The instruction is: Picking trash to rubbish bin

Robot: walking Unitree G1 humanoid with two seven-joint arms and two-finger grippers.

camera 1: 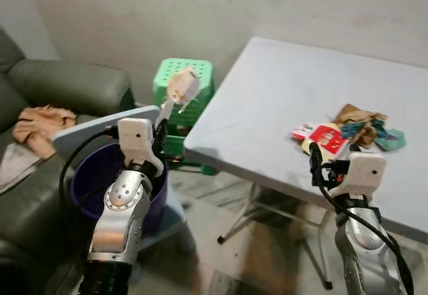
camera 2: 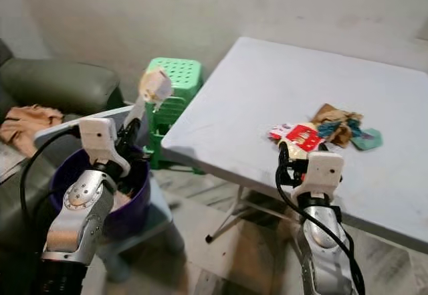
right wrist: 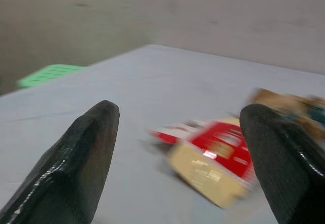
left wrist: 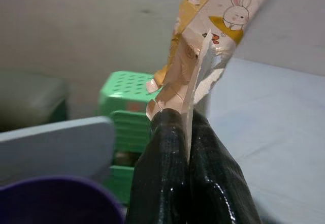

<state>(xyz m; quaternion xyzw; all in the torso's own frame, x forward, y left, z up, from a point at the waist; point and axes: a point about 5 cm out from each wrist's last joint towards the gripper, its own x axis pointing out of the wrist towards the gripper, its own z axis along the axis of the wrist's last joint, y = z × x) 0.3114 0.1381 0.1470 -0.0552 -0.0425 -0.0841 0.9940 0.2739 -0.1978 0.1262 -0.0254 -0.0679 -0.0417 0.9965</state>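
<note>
Left end effector [left wrist: 189,132] pinching rabbit-printed wrapper [left wrist: 213,26] above purple bin [camera 1: 93,174].

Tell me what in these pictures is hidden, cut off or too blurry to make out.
- Purple bin: the left arm covers most of its inside in both eye views.
- Trash pile on the table: blurred in the right wrist view; the red packet print is unreadable.
- Wrapper in the left hand: its top is cut off by the left wrist view's edge.
- Right hand: the wrist block hides part of its fingers in the eye views.
</note>
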